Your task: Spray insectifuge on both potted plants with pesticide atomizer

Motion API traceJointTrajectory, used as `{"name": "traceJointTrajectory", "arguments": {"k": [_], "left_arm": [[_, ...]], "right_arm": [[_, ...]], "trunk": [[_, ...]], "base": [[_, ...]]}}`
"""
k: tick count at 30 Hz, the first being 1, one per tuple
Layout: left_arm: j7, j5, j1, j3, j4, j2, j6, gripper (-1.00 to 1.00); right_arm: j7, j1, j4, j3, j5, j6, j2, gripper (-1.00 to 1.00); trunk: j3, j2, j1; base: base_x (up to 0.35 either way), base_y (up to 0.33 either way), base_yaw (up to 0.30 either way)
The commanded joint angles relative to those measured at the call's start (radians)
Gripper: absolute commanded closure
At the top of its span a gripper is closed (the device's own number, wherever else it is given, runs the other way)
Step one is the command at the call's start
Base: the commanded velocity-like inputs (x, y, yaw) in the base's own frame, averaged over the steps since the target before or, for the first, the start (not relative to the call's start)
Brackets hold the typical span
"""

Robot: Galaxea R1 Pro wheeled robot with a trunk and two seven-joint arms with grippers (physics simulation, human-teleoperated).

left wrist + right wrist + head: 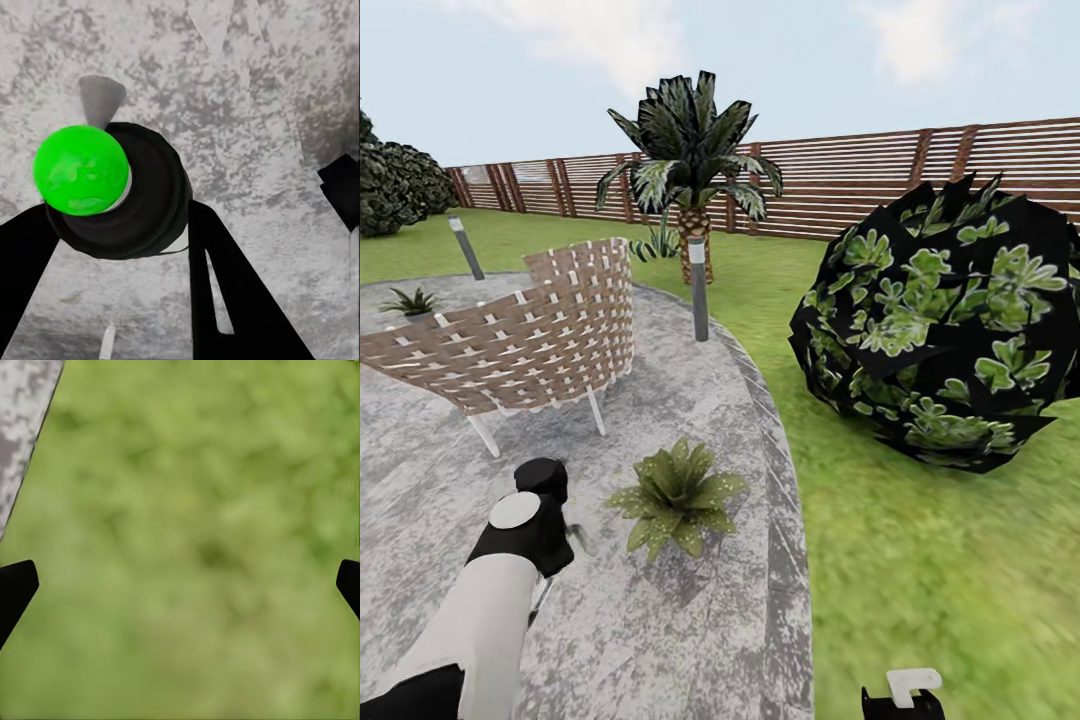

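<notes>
While my left claw grips the pesticide atomizer above the patio, near its lawn-side edge, my right claw hangs spread over grass.

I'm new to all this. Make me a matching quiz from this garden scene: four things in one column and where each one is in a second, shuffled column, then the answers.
Things:
1. atomizer
2. near potted plant
3. round bush
4. palm

Places:
A. on the lawn, to the right of the patio
B. by the wooden fence
C. between the left gripper's fingers
D. on the stone patio, in front of the woven chair

Pairs: 1-C, 2-D, 3-A, 4-B
</notes>
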Motion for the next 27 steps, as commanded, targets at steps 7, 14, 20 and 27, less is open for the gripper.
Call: {"name": "traceJointTrajectory", "arguments": {"k": [7, 14, 20, 27], "left_arm": [[-0.007, 0.255, 0.063, 0.017, 0.008, 0.056, -0.005, 1.0], [0.102, 0.539, 0.16, 0.019, 0.01, 0.093, -0.187, 1.0], [0.21, 0.769, 0.222, 0.019, 0.06, 0.093, -0.453, 1.0], [0.187, 0.765, 0.199, 0.032, 0.102, 0.113, -0.471, 1.0]], "right_arm": [[0.031, -0.002, -0.019, 0.05, 0.022, -0.004, 0.001, -1.0], [0.457, -0.003, -0.279, 0.124, 0.033, 0.003, -0.004, -1.0], [0.895, -0.005, -0.461, 0.127, 0.036, 0.006, -0.009, -1.0], [0.98, -0.006, -0.531, 0.116, 0.044, 0.008, 0.018, -1.0]], "trunk": [[-0.001, 0.0, 0.0], [-0.001, 0.0, 0.0], [-0.001, 0.0, 0.0], [-0.001, 0.0, 0.0]], "base": [[-0.119, 0.0, 0.007], [-0.326, 0.0, 0.0], [-0.224, 0.0, 0.0], [-0.007, 0.0, 0.0]]}}
